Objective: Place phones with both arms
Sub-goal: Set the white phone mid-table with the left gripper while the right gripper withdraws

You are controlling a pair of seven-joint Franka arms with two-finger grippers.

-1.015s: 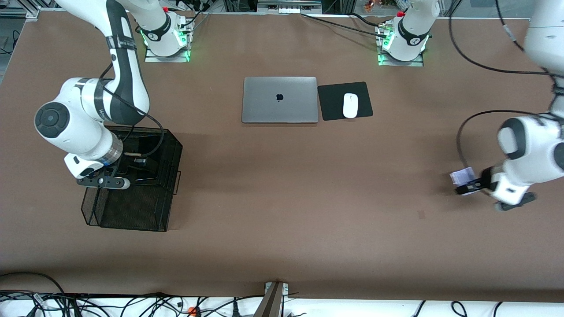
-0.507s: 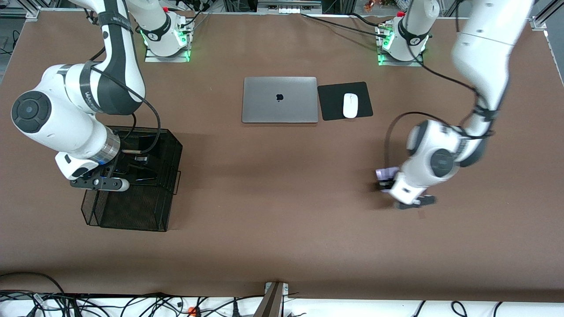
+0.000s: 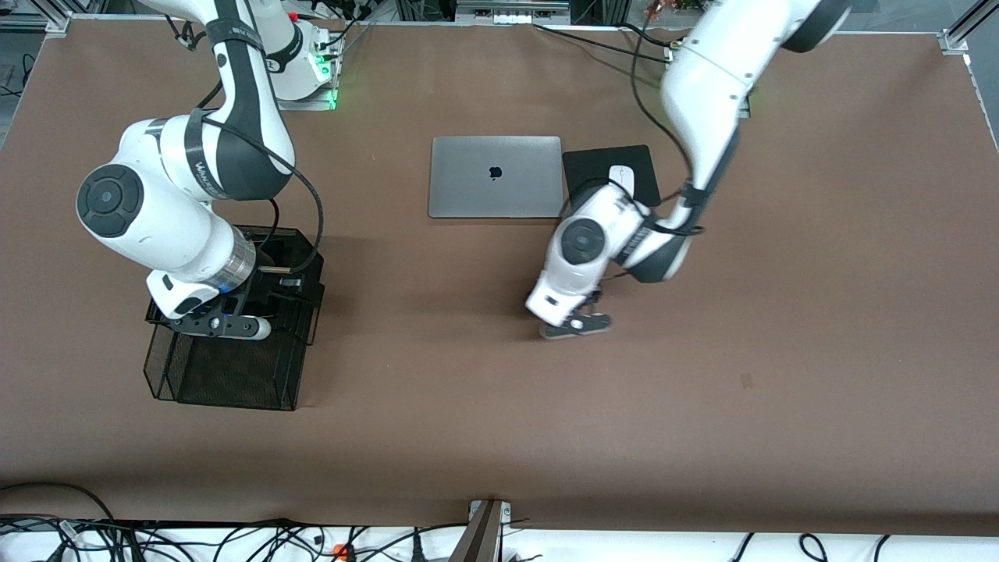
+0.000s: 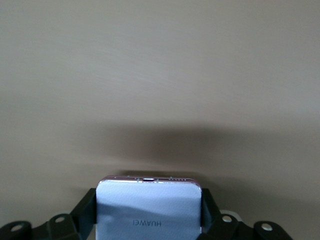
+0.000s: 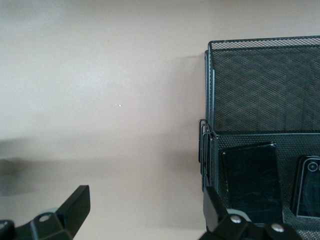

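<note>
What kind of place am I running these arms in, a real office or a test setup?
Most likely a robotics lab staged as a desk. Both arms are bolted to a brown table, loose cables trail along its edge, and a closed laptop, a mouse and a mesh basket serve as props.

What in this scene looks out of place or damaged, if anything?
Nothing stands out. Two black phones lie flat in the mesh basket, the left gripper holds the lilac phone squarely over bare table, and the right gripper hangs open over the basket.
</note>
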